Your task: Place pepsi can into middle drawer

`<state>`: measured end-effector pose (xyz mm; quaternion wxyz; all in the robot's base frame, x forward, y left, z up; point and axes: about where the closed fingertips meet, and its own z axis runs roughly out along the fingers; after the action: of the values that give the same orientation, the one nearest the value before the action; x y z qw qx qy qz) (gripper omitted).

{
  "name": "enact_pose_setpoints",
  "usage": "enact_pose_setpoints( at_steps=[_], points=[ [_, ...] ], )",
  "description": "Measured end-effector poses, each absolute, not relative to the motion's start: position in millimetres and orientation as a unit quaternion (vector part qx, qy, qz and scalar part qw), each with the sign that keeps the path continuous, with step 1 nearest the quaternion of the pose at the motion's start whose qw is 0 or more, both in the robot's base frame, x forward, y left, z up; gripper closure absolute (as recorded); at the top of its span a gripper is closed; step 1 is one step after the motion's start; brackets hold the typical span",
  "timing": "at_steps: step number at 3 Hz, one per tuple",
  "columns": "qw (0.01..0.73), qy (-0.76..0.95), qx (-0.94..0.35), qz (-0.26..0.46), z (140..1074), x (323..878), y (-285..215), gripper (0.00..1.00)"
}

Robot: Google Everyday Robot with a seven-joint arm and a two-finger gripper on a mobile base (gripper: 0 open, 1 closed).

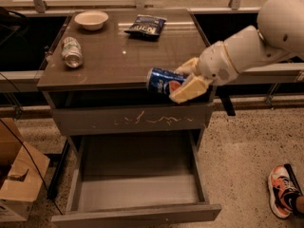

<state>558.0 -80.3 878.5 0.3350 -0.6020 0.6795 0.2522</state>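
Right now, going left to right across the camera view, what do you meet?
Cardboard box → green-and-white can → pepsi can, held at the cabinet's front edge by the gripper on its right → shoe.

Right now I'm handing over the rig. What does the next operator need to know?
Gripper: shut on the pepsi can, held on its side in the air at the front edge of the cabinet top.
Drawer: open below, nothing in it.
Done: can lifted, drawer open.
Left: lower the can into the drawer, release, withdraw.
Green can, bowl and bag sit on top; leave them.
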Motion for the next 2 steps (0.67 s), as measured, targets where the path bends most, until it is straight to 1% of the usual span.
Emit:
enact_pose_setpoints(
  at_steps=[1, 2],
  points=[
    [0.279, 0.7, -0.582, 0.305, 821.8, 526.1, -76.7, 1.0],
    [0.249, 0.725, -0.539, 0.35, 764.8, 507.3, -72.6, 1.0]
  ],
)
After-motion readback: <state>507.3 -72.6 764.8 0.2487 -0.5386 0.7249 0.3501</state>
